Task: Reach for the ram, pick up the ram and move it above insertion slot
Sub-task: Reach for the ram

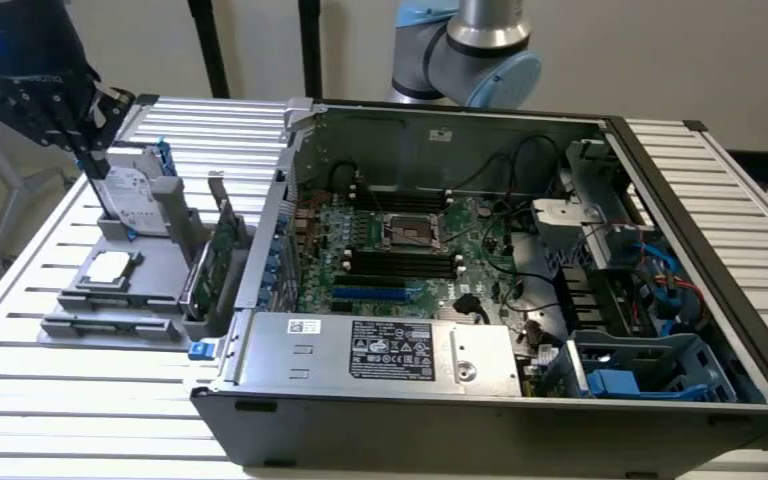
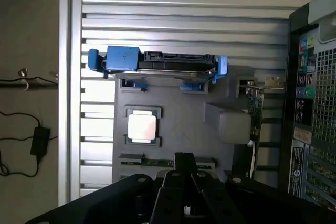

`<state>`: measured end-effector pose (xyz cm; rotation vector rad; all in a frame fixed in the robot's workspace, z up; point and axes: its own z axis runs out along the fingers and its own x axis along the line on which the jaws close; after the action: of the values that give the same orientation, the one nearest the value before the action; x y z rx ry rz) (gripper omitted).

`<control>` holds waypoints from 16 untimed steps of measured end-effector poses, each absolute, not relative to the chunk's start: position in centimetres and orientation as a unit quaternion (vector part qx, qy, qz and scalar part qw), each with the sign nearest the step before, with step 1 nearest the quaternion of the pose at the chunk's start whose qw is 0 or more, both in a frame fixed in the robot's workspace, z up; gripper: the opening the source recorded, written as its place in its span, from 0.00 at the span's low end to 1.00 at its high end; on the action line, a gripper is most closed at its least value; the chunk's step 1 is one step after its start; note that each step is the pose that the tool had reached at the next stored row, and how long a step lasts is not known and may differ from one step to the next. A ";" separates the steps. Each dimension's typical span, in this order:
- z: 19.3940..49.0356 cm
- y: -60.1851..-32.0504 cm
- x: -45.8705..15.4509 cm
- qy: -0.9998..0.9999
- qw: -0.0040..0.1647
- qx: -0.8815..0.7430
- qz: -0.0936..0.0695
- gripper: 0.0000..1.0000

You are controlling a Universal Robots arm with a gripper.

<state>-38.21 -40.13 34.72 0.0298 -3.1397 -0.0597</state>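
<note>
Robot fingers (image 2: 184,163), closed and empty, hover over the ram (image 2: 149,161) lying in a grey holder (image 2: 191,114) on the counter (image 2: 184,3).

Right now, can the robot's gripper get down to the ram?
Probably yes. The gripper hovers above the gray holder, and nothing covers the ram lying there; the upright hard drive stands nearby.

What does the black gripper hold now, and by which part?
Nothing, as far as shows: the long thin green ram stick lies in its grey holder tray, and the gripper is above it.
</note>
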 end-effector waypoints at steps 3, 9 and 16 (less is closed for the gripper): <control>34.7 -41.5 -38.2 -1.000 0.000 0.010 -0.019 0.11; 34.7 -44.2 -38.3 -1.000 0.000 0.010 -0.019 0.11; 34.7 -45.7 -38.3 -1.000 0.001 0.010 -0.019 0.11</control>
<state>-38.30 -45.72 34.72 0.0299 -3.1393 -0.0600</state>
